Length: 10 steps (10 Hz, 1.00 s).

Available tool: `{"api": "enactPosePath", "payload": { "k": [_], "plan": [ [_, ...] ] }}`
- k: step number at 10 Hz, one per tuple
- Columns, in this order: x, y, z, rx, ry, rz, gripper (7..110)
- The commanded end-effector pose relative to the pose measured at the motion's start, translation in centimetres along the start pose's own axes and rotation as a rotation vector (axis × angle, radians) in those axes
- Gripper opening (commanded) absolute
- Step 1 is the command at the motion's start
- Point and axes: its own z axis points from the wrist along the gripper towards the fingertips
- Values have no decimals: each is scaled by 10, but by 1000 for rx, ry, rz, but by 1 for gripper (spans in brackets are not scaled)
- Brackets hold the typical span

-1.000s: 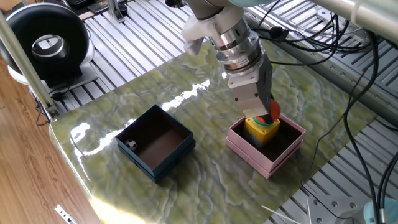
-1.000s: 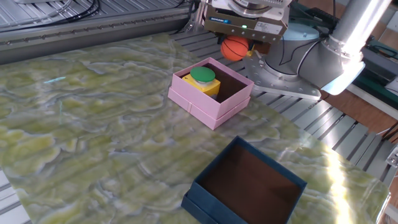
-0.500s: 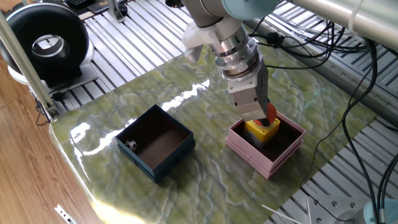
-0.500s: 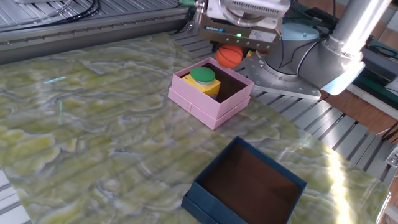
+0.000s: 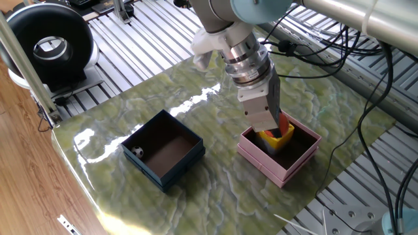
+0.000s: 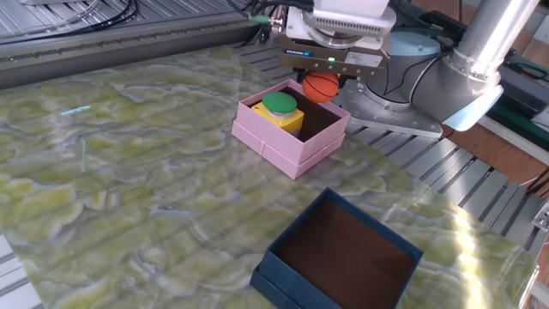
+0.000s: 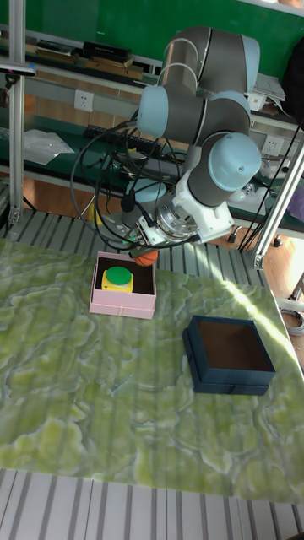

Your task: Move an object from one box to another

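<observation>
The gripper (image 6: 322, 84) holds a small orange ball (image 6: 321, 86) just above the pink box (image 6: 292, 144), over its open half beside the yellow block (image 6: 280, 116).

Pink box (image 6: 292, 142) partly taken up: yellow block with green cap (image 6: 280, 109) fills its left corner, rest of the dark floor open beside it. Gripper (image 6: 324, 75) holding an orange ball (image 6: 321, 86) directly above that open part, just over the back rim. Blue box (image 5: 163, 149) well apart, unobstructed from above, small ball (image 5: 138, 152) in one corner. Marbled table (image 6: 129, 180) between the boxes free
</observation>
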Motion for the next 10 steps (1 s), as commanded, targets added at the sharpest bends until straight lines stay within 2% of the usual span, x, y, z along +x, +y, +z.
{"api": "enactPosePath", "payload": {
  "k": [1,2,3,7,8,10],
  "plan": [
    [-3,4,1,-16,-6,-9,22],
    [-3,2,1,-13,-12,-15,22],
    [-4,2,1,-12,-15,-18,44],
    [-5,-3,1,6,-21,-28,44],
    [-5,-1,1,1,-22,-33,66],
    [-5,-1,0,-1,-26,-40,66]
  ]
}}
